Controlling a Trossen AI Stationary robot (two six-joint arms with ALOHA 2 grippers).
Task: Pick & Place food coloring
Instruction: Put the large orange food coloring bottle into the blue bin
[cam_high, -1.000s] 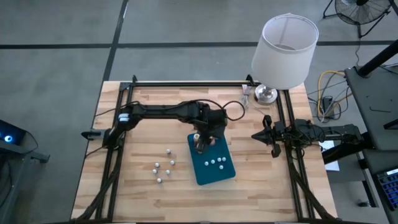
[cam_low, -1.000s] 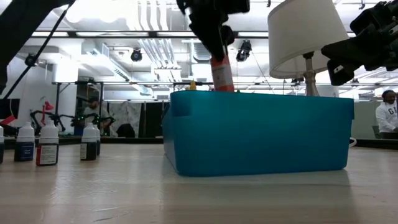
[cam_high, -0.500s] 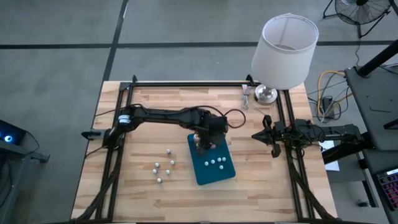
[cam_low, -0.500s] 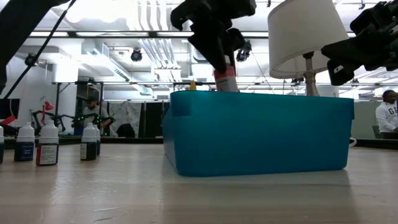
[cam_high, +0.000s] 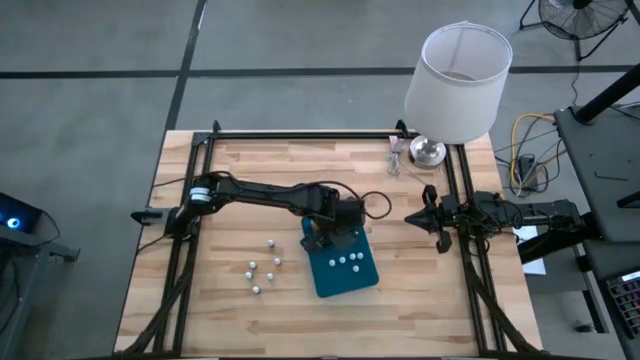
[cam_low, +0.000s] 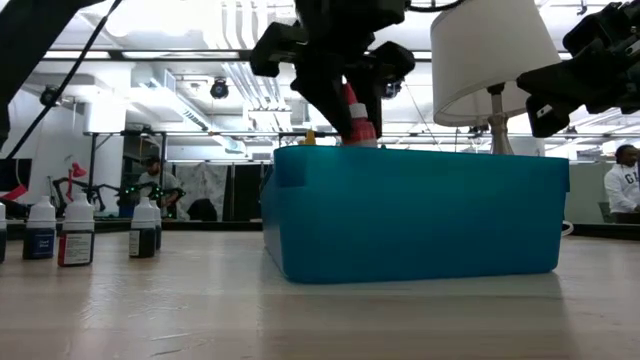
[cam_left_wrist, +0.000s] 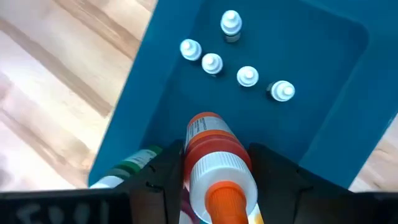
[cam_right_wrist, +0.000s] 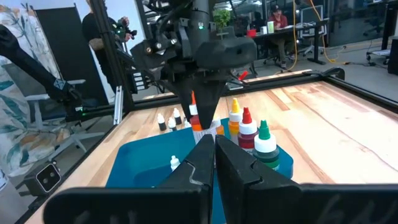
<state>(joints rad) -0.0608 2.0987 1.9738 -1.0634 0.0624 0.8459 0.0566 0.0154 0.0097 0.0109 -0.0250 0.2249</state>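
My left gripper (cam_left_wrist: 214, 171) is closed partway around an orange-topped bottle (cam_left_wrist: 214, 163), one finger on each side of its body, and I have it low inside the teal tray (cam_high: 357, 281) at the end nearest the arm's base. In the low view only the bottle's nozzle and shoulder show above the tray wall; I cannot tell whether its base is touching the floor yet.

The bottle looks small, light and rigid, a plastic dropper with a smooth label, so I judge it needs little squeeze but could twist or slip if I pinch the tapered shoulder. The straight labelled body is the right place to hold, and that is where my fingers sit. It is tall for its base, so I expect it to tip easily when let go.

That matters because other tall bottles (cam_right_wrist: 247, 132) with yellow, red and green tops stand just beside it in the tray, and 5 small white-capped ones (cam_left_wrist: 247, 76) sit farther along the floor. More small bottles (cam_high: 264, 266) wait on the table (cam_high: 240, 165) beside the tray.

My right gripper (cam_right_wrist: 214, 155) is closed and empty, parked at the table's right edge.
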